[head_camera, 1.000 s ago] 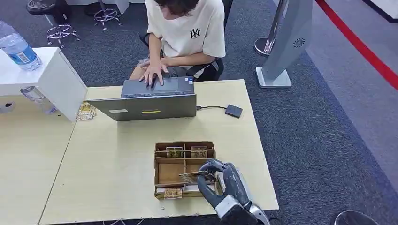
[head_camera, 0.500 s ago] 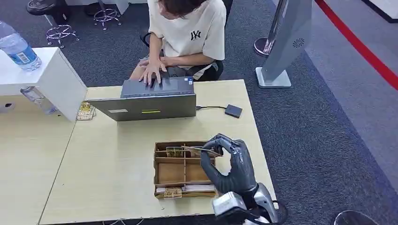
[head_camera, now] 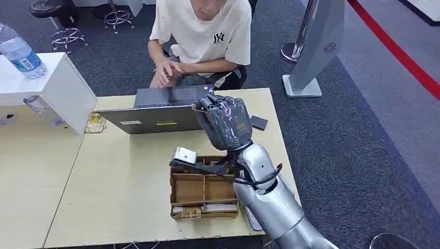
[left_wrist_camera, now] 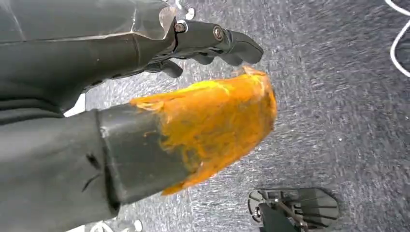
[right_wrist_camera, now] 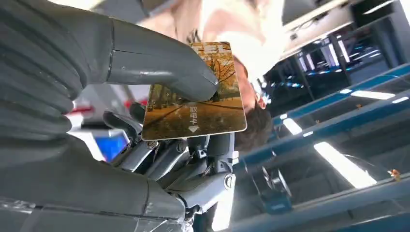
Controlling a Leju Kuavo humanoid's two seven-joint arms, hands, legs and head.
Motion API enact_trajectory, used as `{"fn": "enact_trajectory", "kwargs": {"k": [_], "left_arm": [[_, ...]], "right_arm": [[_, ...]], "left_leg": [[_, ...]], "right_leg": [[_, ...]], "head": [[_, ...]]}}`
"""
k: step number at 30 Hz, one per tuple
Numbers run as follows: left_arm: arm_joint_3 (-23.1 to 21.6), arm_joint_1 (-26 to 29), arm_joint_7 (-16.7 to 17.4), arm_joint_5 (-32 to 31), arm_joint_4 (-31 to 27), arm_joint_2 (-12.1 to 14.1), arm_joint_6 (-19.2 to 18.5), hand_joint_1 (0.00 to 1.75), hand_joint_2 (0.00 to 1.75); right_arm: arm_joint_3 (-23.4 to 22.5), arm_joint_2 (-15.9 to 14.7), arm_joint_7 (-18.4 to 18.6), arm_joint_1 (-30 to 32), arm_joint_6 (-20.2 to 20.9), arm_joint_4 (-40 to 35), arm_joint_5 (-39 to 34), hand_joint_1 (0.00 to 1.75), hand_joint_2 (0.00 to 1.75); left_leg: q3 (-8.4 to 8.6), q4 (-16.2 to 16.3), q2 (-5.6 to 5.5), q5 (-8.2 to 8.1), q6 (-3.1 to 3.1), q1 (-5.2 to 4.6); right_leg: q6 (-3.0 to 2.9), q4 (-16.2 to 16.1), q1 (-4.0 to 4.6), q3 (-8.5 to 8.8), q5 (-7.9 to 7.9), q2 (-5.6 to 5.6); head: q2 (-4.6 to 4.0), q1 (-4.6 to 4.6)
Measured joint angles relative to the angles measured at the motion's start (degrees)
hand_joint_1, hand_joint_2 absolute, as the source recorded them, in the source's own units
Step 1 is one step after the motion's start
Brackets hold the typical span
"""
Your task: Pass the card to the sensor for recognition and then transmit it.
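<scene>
Card sits pinched under the right hand thumb, against its dark fingers — raised above the bench, beside the laptop.

The table carries a laptop at its far edge, with a person seated behind it. Right of the laptop, a small sensor lies on the table, joined to it by a cable. Nearer, a compartmented box sits on the table's right half. The right hand hangs above the table between laptop and sensor, pinching the card. At far left stands a raised shelf bearing 1 bottle.
</scene>
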Motion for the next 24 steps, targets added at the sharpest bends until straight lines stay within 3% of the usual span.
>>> {"fn": "enact_trajectory", "kwargs": {"k": [8,20,21,23,24], "left_arm": [[-1.4,-0.7,0.5,-1.1,0.0,-0.3,-0.5,0.00,0.00],[-1.8,-0.8,0.8,-1.4,0.0,-0.5,-0.7,0.00,0.00],[-1.8,-0.8,0.8,-1.4,0.0,-0.5,-0.7,0.00,0.00],[-1.8,-0.8,0.8,-1.4,0.0,-0.5,-0.7,0.00,0.00],[-1.8,-0.8,0.8,-1.4,0.0,-0.5,-0.7,0.00,0.00]], "right_arm": [[-1.7,0.9,2.2,-4.7,-0.2,7.1,5.5,1.75,1.75],[-4.0,1.0,4.2,-5.3,-0.2,8.8,10.3,1.75,1.75],[-4.1,1.0,4.3,-5.2,-0.2,8.8,10.6,0.84,1.75],[-4.4,1.0,4.5,-5.1,-0.2,8.8,10.7,0.00,1.75],[-4.5,1.0,4.5,-5.1,-0.2,8.8,10.7,0.00,0.00]], "left_leg": [[-0.04,0.0,-0.01,0.00,0.00,0.00],[-0.03,0.0,-0.01,0.00,0.00,0.00],[-0.03,0.0,-0.01,0.00,0.00,0.00],[-0.04,0.0,-0.01,0.00,0.00,0.00],[-0.04,0.0,-0.01,0.00,0.00,0.00]], "right_leg": [[0.00,0.0,0.00,-0.01,0.00,-0.01],[0.00,0.0,0.00,-0.03,0.00,-0.01],[0.00,0.0,0.00,-0.03,0.00,-0.01],[0.00,0.0,0.00,-0.03,0.00,-0.01],[0.00,0.0,0.00,-0.03,0.00,-0.01]], "head": [[0.00,0.00],[0.00,0.00],[0.00,0.00],[0.00,0.00],[0.00,0.02]]}}
